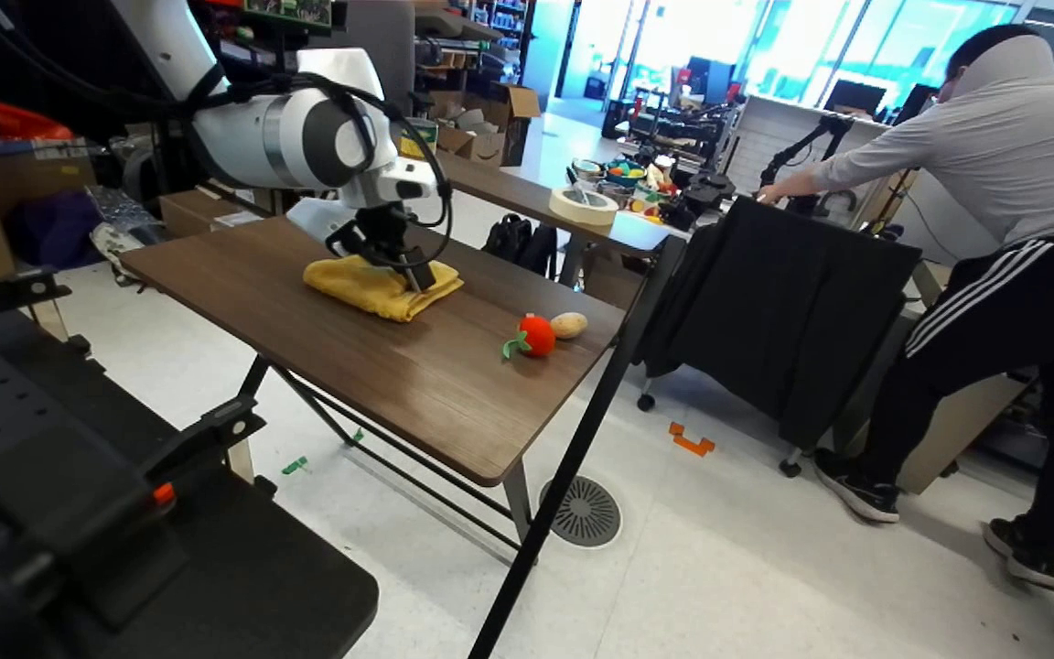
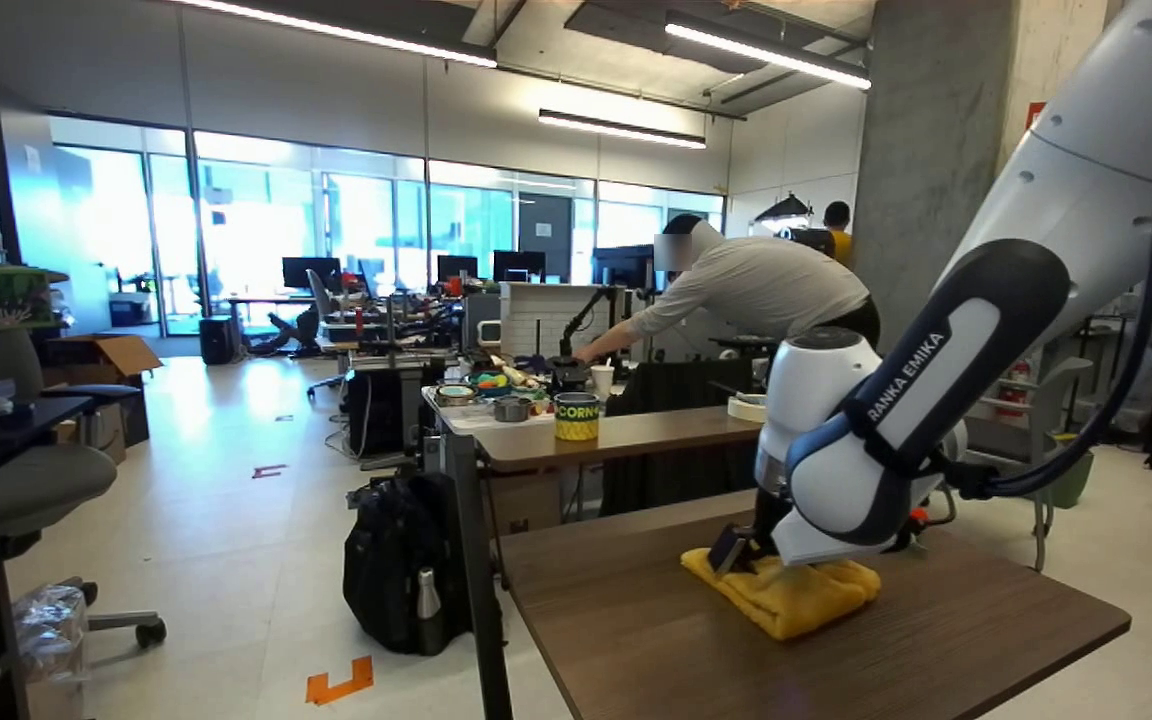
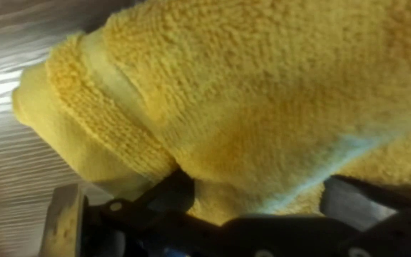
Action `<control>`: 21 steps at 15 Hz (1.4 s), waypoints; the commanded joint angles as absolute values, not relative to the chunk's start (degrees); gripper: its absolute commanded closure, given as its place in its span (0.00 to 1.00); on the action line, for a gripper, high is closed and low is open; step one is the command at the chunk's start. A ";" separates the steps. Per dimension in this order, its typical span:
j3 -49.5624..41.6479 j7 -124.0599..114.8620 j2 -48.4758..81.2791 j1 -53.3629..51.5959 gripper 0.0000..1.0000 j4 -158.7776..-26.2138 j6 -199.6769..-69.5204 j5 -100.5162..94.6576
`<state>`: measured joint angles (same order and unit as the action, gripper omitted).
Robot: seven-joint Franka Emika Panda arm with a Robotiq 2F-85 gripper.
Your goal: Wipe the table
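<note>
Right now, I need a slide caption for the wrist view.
Folded yellow towel fills much of the frame, with the dark gripper along the bottom and wood-grain table at left.

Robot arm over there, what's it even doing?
The robot arm has its gripper down at a folded yellow towel on the brown table, probably for wiping it. The gripper looks open, so it may not be pinching the towel. A round red thing and a tan oval thing sit farther along. A person bends over farther back.
</note>
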<state>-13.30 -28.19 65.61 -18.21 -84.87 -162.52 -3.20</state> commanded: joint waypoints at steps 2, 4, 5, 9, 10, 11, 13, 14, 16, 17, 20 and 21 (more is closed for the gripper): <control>-5.87 -25.71 67.89 -20.16 0.00 -80.49 -155.49 -1.19; -5.42 -26.04 68.37 -22.03 0.00 -78.61 -153.25 -2.15; -7.45 -27.42 69.32 -23.89 0.00 -77.09 -153.09 -3.38; -15.27 -32.04 73.01 -25.40 0.00 -69.47 -151.75 -4.74; -16.99 -33.35 73.65 -24.83 0.00 -68.04 -151.56 -4.47; -18.56 -34.77 74.04 -23.54 0.00 -66.71 -151.31 -3.95; -20.84 -37.68 75.17 -20.79 0.00 -63.96 -149.98 -3.41; -21.45 -38.94 75.74 -19.51 0.00 -62.61 -148.96 -3.39; -21.37 -40.32 77.05 -17.58 0.00 -60.45 -147.34 -3.90; -20.52 -40.18 77.39 -17.23 0.00 -60.32 -147.08 -4.22; -17.07 -38.58 78.46 -18.06 0.00 -60.48 -147.49 -4.25; -14.94 -37.53 78.00 -18.64 0.00 -61.29 -147.75 -4.00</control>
<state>-19.30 -37.80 76.00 -17.24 -63.06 -149.48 -3.95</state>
